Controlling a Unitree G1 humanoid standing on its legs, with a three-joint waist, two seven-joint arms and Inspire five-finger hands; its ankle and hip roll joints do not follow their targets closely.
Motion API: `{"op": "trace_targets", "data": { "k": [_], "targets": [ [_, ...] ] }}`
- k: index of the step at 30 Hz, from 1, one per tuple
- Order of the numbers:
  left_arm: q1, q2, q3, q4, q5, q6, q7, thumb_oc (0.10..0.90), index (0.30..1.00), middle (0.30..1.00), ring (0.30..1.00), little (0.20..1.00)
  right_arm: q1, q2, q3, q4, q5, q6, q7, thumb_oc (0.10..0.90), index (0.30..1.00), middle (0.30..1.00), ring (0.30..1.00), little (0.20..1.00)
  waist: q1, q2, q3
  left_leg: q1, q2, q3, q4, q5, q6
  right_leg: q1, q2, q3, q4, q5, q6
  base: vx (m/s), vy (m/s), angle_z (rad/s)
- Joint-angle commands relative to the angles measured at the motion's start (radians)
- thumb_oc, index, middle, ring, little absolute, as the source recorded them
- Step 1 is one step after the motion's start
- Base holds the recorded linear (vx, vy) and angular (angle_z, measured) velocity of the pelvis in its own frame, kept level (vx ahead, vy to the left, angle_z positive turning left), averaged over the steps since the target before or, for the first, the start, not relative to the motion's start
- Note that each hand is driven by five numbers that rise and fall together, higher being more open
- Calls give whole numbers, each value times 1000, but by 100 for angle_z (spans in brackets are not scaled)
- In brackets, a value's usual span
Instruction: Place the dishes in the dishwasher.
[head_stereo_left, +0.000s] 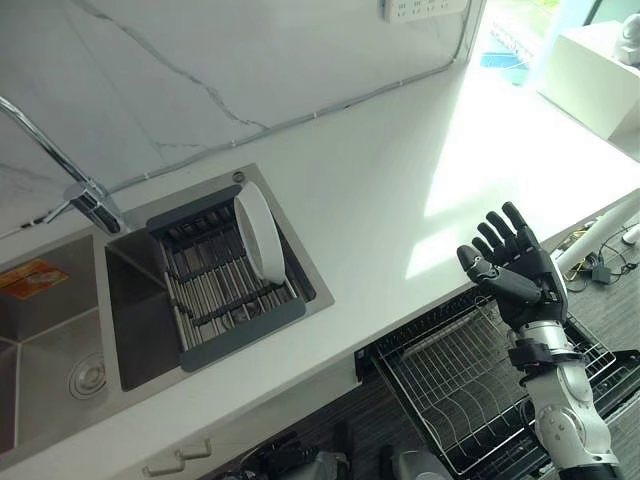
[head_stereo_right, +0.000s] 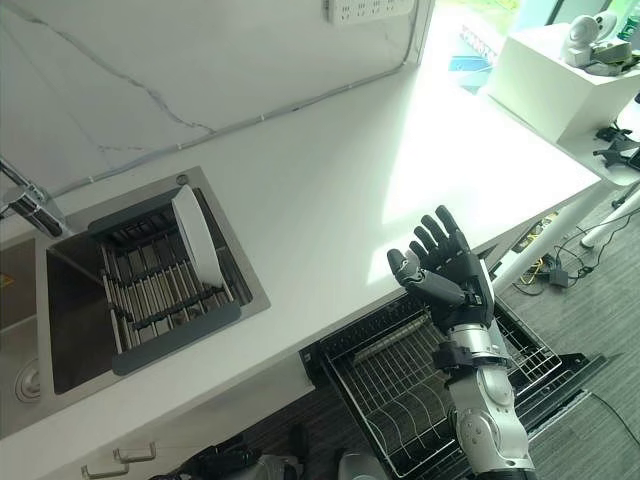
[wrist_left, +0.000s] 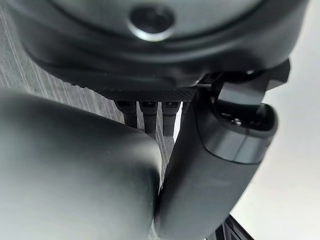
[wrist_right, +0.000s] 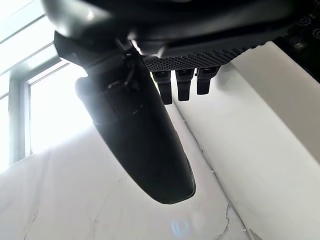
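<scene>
A white plate (head_stereo_left: 258, 235) stands on edge in the grey drying rack (head_stereo_left: 240, 325) set over the sink (head_stereo_left: 140, 330). The dishwasher's wire rack (head_stereo_left: 450, 375) is pulled out below the counter's front edge and holds no dishes that I can see. My right hand (head_stereo_left: 515, 265) is raised above that rack's front, just off the counter edge, with its fingers straight and spread and nothing in it. In the right wrist view the right hand (wrist_right: 135, 125) points at the marble wall. My left hand (wrist_left: 220, 165) hangs low over the striped floor, fingers relaxed and empty.
The white counter (head_stereo_left: 400, 190) runs between the sink and the right hand. A chrome faucet (head_stereo_left: 85, 195) stands at the sink's back left. A wall socket (head_stereo_left: 420, 8) sits high on the marble wall. A white table (head_stereo_right: 560, 75) stands beyond the counter's right end.
</scene>
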Motion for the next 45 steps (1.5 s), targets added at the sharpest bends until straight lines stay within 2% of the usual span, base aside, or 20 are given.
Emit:
{"op": "trace_targets", "data": {
  "k": [1, 9, 14, 22, 25, 27, 31, 32, 34, 36, 38, 41, 45],
  "targets": [
    [117, -3, -46, 68, 42, 7, -1, 800, 900, 900, 900, 900, -71, 10, -48, -97, -1, -88, 52, 800, 900, 900, 900, 900, 6, -29, -87, -53, 40, 34, 174, -268, -54, -29, -18, 11, -63, 25, 90, 72, 4, -6],
    [142, -6, -44, 77, 47, -1, -8, 800, 900, 900, 900, 900, -76, 17, -28, -107, -22, -76, 50, 800, 900, 900, 900, 900, 21, -32, -86, -37, 46, 58, 174, -290, -40, -37, -52, -27, -63, 40, 106, 50, 30, -9],
    [137, 3, -61, 66, 58, 1, 4, 800, 900, 900, 900, 900, -58, 17, -30, -124, -23, -85, 32, 800, 900, 900, 900, 900, 12, -39, -77, -33, 47, 74, 174, -306, -27, -51, -62, -26, -63, 51, 117, 23, 35, -6],
    [144, 15, -66, 76, 81, 14, -8, 800, 900, 900, 900, 900, -39, 22, -42, -135, -37, -92, 17, 800, 900, 900, 900, 900, 0, -29, -77, -16, 27, 64, 174, -322, -5, -43, -63, -9, -63, 67, 128, 52, 69, 1],
    [131, 25, -69, 80, 101, 24, -8, 800, 900, 900, 900, 900, -32, 24, -41, -143, -49, -104, 0, 800, 900, 900, 900, 900, -7, -28, -68, -15, 25, 66, 174, -327, 3, -48, -73, -17, -63, 98, 140, 39, 21, 2],
    [136, 29, -67, 79, 98, 23, -8, 800, 900, 900, 900, 900, -33, 28, -34, -147, -45, -102, 10, 800, 900, 900, 900, 900, 2, -26, -57, -1, 39, 97, 174, -333, 3, -39, -101, -77, -63, 136, 158, 30, 14, -16],
    [136, 29, -67, 79, 98, 23, -8, 800, 900, 900, 900, 900, -33, 28, -34, -147, -44, -102, 10, 800, 900, 900, 900, 900, 2, -26, -56, 0, 39, 98, 174, -333, 3, -38, -101, -77, -63, 136, 159, 2, -11, -47],
    [149, 38, -55, 59, 23, 18, 4, 800, 900, 900, 900, 900, -70, 48, 25, -122, -49, -94, 28, 800, 900, 900, 900, 900, 70, -21, -29, 59, 112, 241, 174, -374, -18, -4, -271, -331, -63, 242, 211, -10, -71, -4],
    [142, 42, -43, 64, 6, 26, 0, 800, 900, 900, 900, 900, -84, 55, 33, -115, -58, -100, 25, 800, 900, 900, 900, 900, 84, -32, -16, 82, 124, 271, 174, -392, -27, -20, -335, -368, -63, 265, 232, -27, -161, -175],
    [143, 41, -41, 66, 15, 24, -1, 800, 900, 900, 900, 900, -84, 58, 32, -121, -63, -99, 21, 800, 900, 900, 900, 900, 84, -36, -16, 83, 127, 274, 174, -392, -30, -25, -347, -373, -63, 272, 235, 7, -161, -140],
    [142, 44, -38, 79, 76, 16, 15, 800, 900, 900, 900, 900, -71, 67, 19, -141, -55, -89, -3, 800, 900, 900, 900, 900, 74, -46, -27, 83, 131, 261, 174, -392, -39, -31, -337, -359, -63, 256, 236, 58, -205, -65],
    [149, 44, -21, 83, 43, 18, 11, 800, 900, 900, 900, 900, -64, 62, 20, -144, -55, -73, -7, 800, 900, 900, 900, 900, 60, -44, -31, 95, 135, 257, 174, -395, -42, -24, -316, -341, -63, 222, 227, 52, -45, 1],
    [161, 39, -7, 83, 48, 12, 14, 800, 900, 900, 900, 900, -60, 64, 28, -137, -57, -71, 1, 800, 900, 900, 900, 900, 65, -46, -33, 99, 134, 252, 174, -394, -44, -12, -309, -340, -63, 206, 226, 29, -22, 6]
  ]
}}
